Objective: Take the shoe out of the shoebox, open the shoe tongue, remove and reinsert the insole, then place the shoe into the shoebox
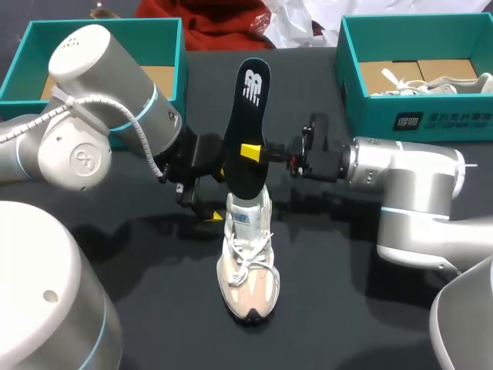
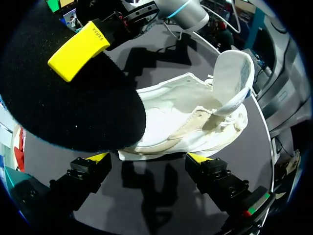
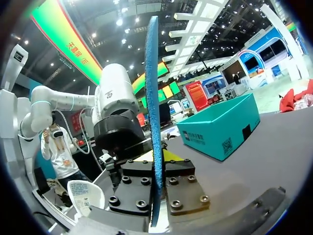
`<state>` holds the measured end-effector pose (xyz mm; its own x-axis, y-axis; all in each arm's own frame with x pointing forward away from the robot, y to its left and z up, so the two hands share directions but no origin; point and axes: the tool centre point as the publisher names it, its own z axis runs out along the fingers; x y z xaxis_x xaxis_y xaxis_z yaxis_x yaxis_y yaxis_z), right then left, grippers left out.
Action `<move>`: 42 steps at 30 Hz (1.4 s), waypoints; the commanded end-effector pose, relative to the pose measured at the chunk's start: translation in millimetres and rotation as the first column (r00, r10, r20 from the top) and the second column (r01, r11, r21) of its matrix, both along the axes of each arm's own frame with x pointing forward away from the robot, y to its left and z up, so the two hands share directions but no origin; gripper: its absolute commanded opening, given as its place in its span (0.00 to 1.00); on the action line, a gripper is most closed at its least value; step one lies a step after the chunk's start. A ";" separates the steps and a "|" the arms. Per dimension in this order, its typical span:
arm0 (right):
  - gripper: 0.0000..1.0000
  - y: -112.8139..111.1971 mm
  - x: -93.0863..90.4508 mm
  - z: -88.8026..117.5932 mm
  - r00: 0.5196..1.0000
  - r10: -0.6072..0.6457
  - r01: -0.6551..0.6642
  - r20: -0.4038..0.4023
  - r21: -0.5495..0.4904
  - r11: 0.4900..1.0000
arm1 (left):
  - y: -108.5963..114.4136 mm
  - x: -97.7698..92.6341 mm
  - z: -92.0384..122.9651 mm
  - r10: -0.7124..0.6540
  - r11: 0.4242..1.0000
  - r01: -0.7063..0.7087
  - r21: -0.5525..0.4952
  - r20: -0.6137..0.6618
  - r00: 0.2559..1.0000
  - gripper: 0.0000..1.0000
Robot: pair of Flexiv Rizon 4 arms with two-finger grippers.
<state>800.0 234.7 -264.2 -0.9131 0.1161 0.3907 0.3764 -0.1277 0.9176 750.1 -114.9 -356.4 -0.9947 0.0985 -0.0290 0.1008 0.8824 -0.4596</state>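
Here our right gripper (image 1: 256, 152) clamps the dark insole (image 1: 248, 116) by its faces, upright above the shoe (image 1: 248, 262) standing mid-table (image 1: 331, 297). Our left gripper (image 2: 146, 164) gapes wide and empty, the shoe's side just ahead of its tips.

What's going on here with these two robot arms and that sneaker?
The right gripper is shut on the black insole and holds it upright over the pale shoe, which stands on the black table. So the insole is out of the shoe and not yet back in. The left gripper is open, low beside the shoe's heel. Two teal boxes stand at the far side: the left shoebox and the right shoebox, which holds another shoe.
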 end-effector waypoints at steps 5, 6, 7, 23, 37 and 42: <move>0.00 -0.2 -1.9 -4.3 0.999 -0.005 0.007 0.042 -0.039 0.999 | -0.2 -0.3 -0.9 0.000 1.000 0.000 0.000 0.001 1.000 1.00; 0.00 -1.1 -2.4 -5.4 0.999 -0.005 0.006 0.044 -0.039 0.999 | -0.2 -0.3 -0.9 0.000 1.000 0.000 0.000 0.001 1.000 1.00; 0.00 -1.9 -2.7 -6.6 0.999 -0.009 0.011 0.048 -0.041 0.999 | -0.2 -0.3 -0.9 0.000 1.000 0.000 0.000 0.001 1.000 1.00; 0.00 -5.2 -15.3 -19.0 1.000 -0.007 0.007 -0.020 -0.018 1.000 | -0.2 -0.3 -0.9 0.000 1.000 0.000 0.000 0.001 1.000 1.00; 0.00 -3.3 -28.7 -32.8 0.993 0.007 -0.012 -0.115 -0.045 0.999 | -0.2 -0.3 -0.9 0.000 1.000 0.000 0.000 0.001 1.000 1.00; 0.00 -3.7 -38.8 -39.9 0.990 0.007 -0.013 -0.142 -0.044 0.999 | -0.2 -0.3 -0.9 0.000 1.000 0.000 0.000 0.001 1.000 1.00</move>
